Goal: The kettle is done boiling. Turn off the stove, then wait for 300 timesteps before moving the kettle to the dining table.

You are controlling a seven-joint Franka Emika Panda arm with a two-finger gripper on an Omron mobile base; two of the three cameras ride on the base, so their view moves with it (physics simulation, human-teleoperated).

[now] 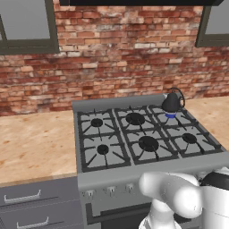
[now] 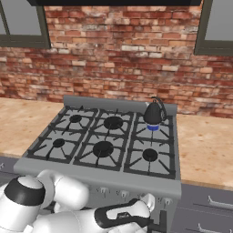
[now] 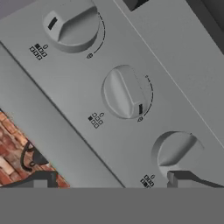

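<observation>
Hand view: we're close on the stove [image 1: 147, 138] front w/ three knobs. Gripper [image 3: 112, 180] jaws spread wide, holding nothing, near the lower-right knob [image 3: 175, 151]. Kettle [image 1: 171, 102] sits upper right on the back burner, blue flame [image 1: 170, 115] under it, so the burner's probably on. Wait and move to the dining table are left.

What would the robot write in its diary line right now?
phase: reaching knobs | gripper: open, holds nothing | kettle: on back right burner, blue flame | stove: still on
</observation>
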